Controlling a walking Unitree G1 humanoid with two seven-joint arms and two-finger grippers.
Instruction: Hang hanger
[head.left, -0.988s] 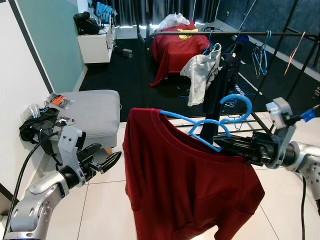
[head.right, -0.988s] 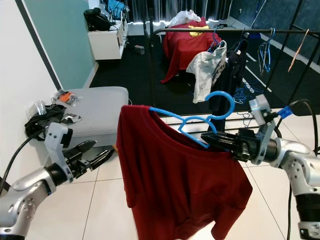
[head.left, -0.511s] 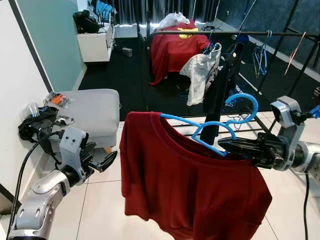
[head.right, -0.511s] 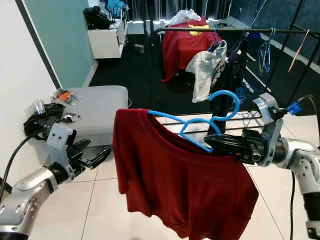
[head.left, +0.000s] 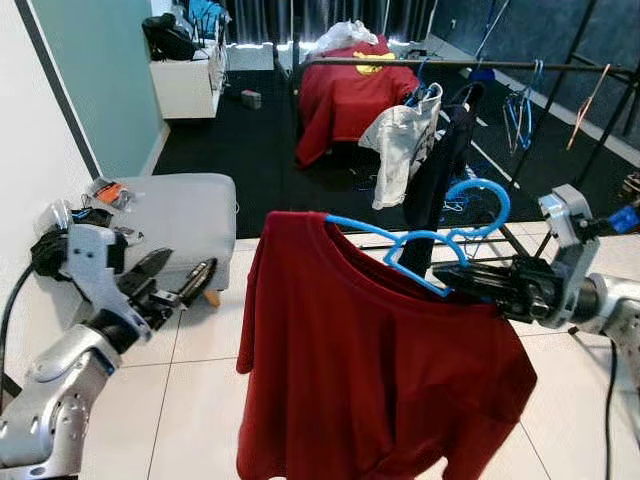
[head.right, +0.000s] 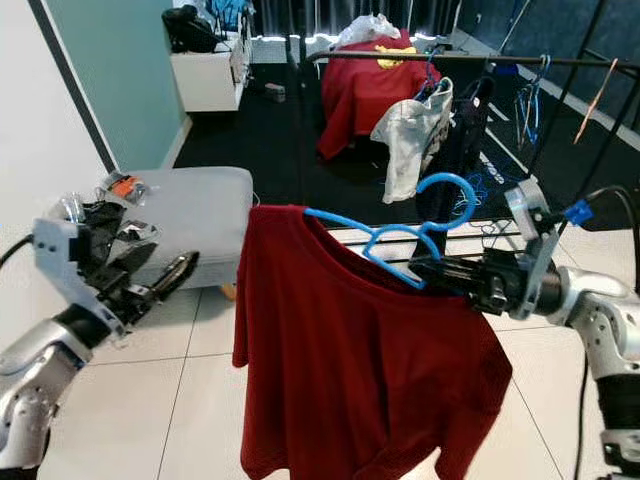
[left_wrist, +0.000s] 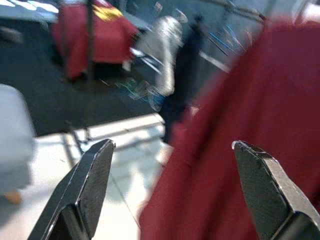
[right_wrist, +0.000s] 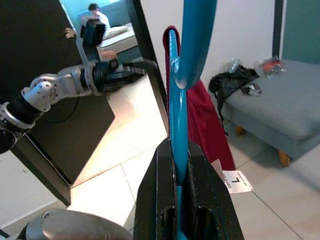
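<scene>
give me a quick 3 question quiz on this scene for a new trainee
1. True or false: the right claw is shut on the blue hanger.
2. What hangs on that hanger? A) white shirt B) dark red t-shirt C) black trousers
3. Fill in: the left claw is open and holds ____.

Key
1. True; the right wrist view shows its fingers clamped on the hanger.
2. B, the dark red t-shirt.
3. Nothing; it hangs above the floor, in front of the grey footstool.

Right arm extended inward from the right at chest height; right claw (head.left: 450, 277) clamped tight, fingers pressed together. Left arm raised at the left, forearm angled up and inward; left claw (head.left: 178, 281) parted, fingers (left_wrist: 82, 192) spread wide, gripping nothing.
</scene>
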